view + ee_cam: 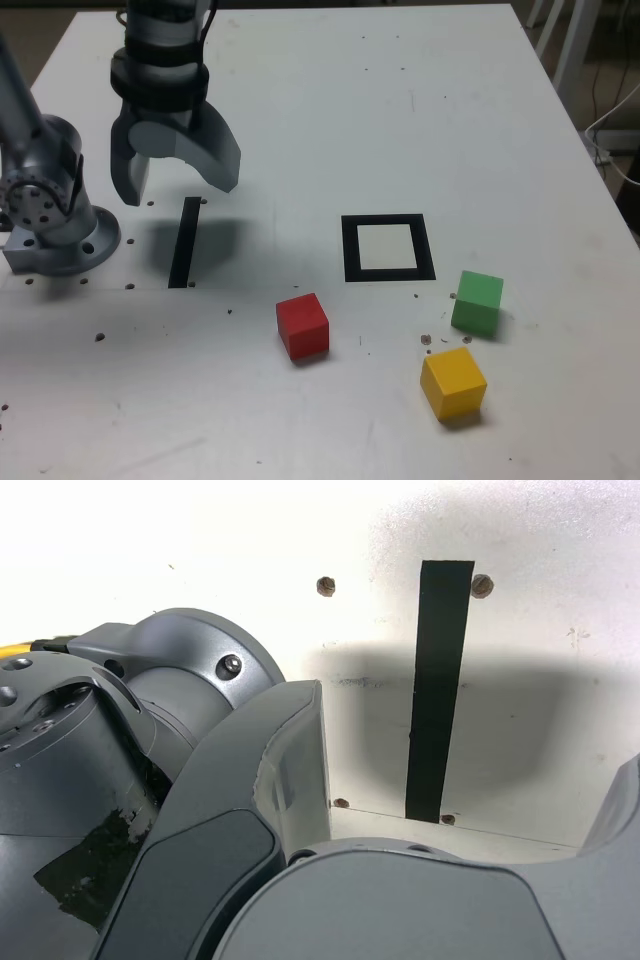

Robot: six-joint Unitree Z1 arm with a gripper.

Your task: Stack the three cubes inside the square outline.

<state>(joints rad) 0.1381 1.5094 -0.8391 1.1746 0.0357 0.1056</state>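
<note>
Apparently the job is at its very start: the gripper [182, 188] hangs with its fingers spread wide and nothing between them, above the black strip [186, 243] near the arm's base [62, 235], towards the table's [520, 150] left edge in the exterior view. All three cubes lie apart on the tabletop, none inside the square outline [350, 248]. The red cube [303, 328] sits nearer the camera than the outline and a little to the exterior view's left; the green cube [478, 302] and, nearer the camera, the yellow cube [454, 384] are over towards the table's right edge. The next move, I judge, calls for choosing a bottom cube, perhaps the red one as the closest, and lining the fingers up with its turned faces before lowering; a skewed grip could twist it and leave a poor base for the other two
</note>
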